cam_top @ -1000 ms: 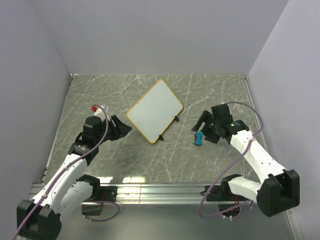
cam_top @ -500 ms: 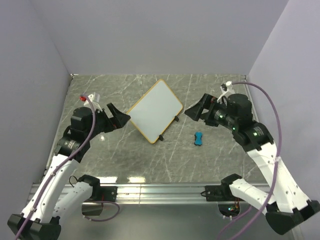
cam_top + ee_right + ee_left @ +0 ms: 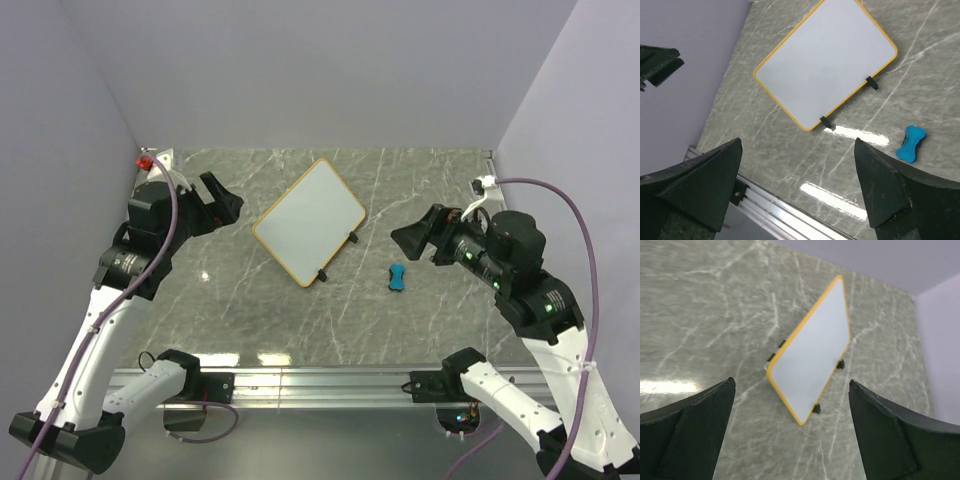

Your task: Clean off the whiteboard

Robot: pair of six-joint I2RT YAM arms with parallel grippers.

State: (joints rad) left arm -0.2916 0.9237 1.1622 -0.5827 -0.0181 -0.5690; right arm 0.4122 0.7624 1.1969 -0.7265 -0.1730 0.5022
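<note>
Lying flat in the middle of the overhead view, turned so that one corner points down the frame, the whiteboard point(image 3: 308, 222) rests on the grey marbled table point(image 3: 250, 320) with its white face up. It looks a light, stiff thing: a thin panel in a yellow frame point(image 3: 270, 250), with two little black feet point(image 3: 322, 275) along its lower-right edge. I'd judge the glossy face slippery under a pad and the board apt to skate on the smooth table when rubbed, so it wants pinning. The frame edge is the place to take hold or press, ideally on the left side away from the feet, which leaves the face free for wiping.

From here the surface looks clean. Faint marks might be there, but I cannot make any out in any of the three views.

The small blue eraser point(image 3: 397, 277) lies on the table to the right of the board, near its lower foot but apart from it.

The left gripper point(image 3: 222, 200) hangs at the upper left of the overhead view, above the table and clear of the board, its jaws spread wide with nothing between them. The right gripper point(image 3: 415, 235) hovers at the right, above and just beyond the eraser, jaws likewise spread wide and empty. Neither touches anything.
</note>
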